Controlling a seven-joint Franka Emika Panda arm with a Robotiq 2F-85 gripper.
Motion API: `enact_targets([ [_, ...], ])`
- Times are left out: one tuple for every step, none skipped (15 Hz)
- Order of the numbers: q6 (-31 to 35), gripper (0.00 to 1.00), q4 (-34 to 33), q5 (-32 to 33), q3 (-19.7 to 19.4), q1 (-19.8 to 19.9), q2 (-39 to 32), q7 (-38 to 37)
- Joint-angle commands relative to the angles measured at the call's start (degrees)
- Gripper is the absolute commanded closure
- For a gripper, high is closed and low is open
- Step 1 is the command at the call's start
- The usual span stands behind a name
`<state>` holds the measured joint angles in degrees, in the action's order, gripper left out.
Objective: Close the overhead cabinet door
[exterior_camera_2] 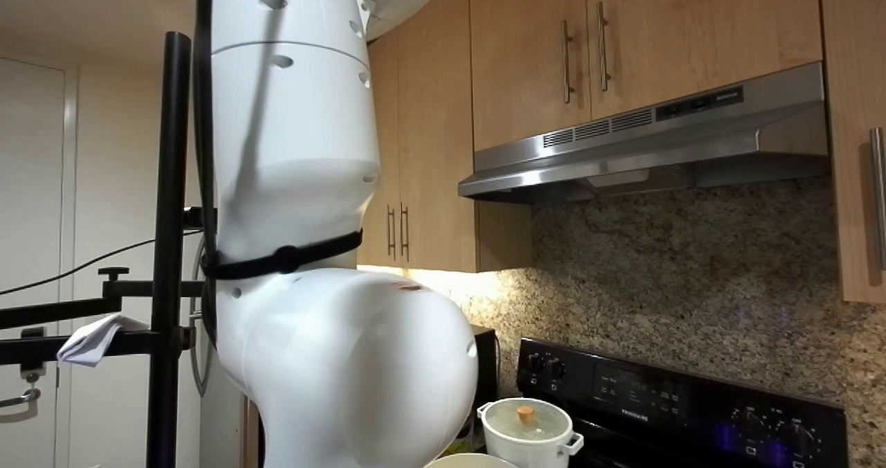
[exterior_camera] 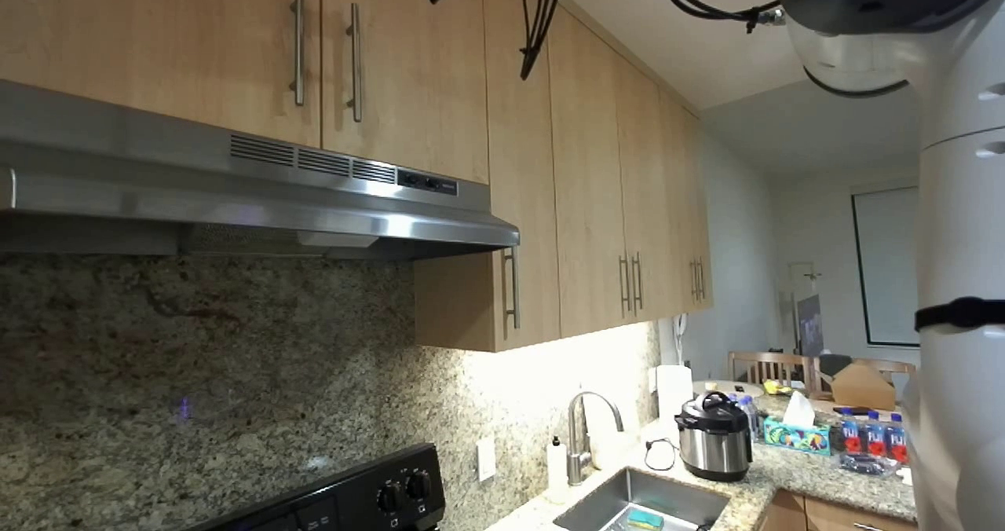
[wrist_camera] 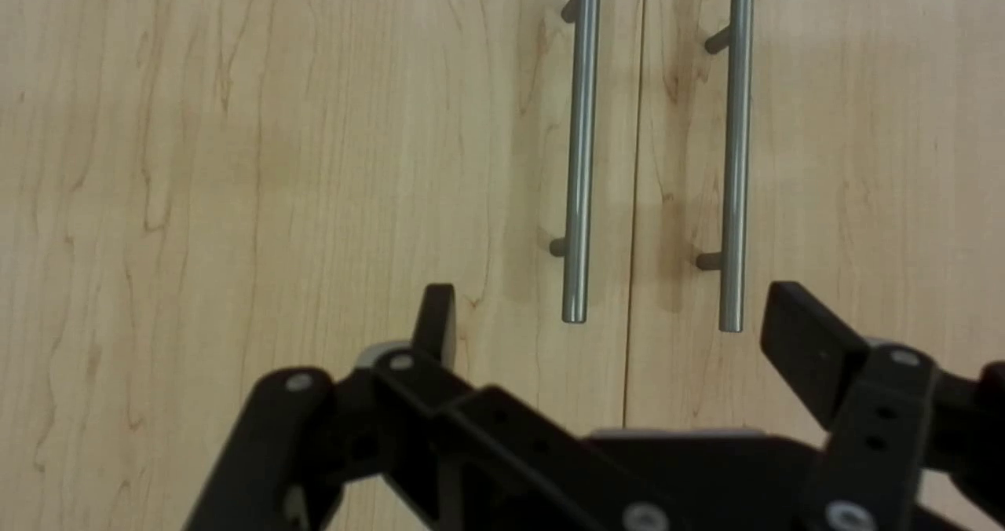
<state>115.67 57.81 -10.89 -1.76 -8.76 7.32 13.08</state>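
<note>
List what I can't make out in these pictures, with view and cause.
Wrist view: one end of each slim steel bar handle, cut off by the top edge.
Wrist view: what lies behind the flat light-maple doors, which hide it.
Both exterior views: panel markings on the long stainless-steel range hood, too small.

In an exterior view we read FRIGIDAIRE in pale capitals on the black stove panel [exterior_camera_2: 695,412]; the finer print [exterior_camera_2: 669,394] around it and by the knobs [exterior_camera_2: 752,424] is too small for us to make out. On bottles [exterior_camera: 875,435] in an exterior view we read FIJI. In both exterior views we see a pale label [exterior_camera_2: 729,96] on the dark strip [exterior_camera_2: 692,104] of the hood [exterior_camera_2: 644,149], too small to read.
</note>
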Motion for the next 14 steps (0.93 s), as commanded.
enact_targets([
  [-0.7,0.00,0.3,0.0,0.0,0.0,-0.2,0.0],
  [-1.1,0.00,0.8,0.0,0.0,0.0,-0.5,0.0],
  [-1.2,0.00,1.3,0.0,0.0,0.0,-1.0,0.0],
  [-1.2,0.00,1.7,0.0,0.0,0.0,-1.8,0.0],
  [-1.2,0.00,1.9,0.0,0.0,0.0,-2.7,0.0],
  [-1.2,0.00,2.0,0.0,0.0,0.0,-3.6,0.0],
  [-1.1,0.00,2.0,0.0,0.0,0.0,-4.3,0.0],
  [-1.1,0.00,2.0,0.0,0.0,0.0,-4.8,0.0],
  [-1.1,0.00,2.0,0.0,0.0,0.0,-5.2,0.0],
  [-1.1,0.00,2.0,0.0,0.0,0.0,-5.4,0.0],
  [-1.1,0.00,2.0,0.0,0.0,0.0,-5.4,0.0],
  [-1.1,0.00,2.0,0.0,0.0,0.0,-5.4,0.0],
  [-1.1,0.00,1.9,0.0,0.0,0.0,-5.3,0.0],
  [-1.0,0.00,1.8,0.0,0.0,0.0,-5.2,0.0],
])
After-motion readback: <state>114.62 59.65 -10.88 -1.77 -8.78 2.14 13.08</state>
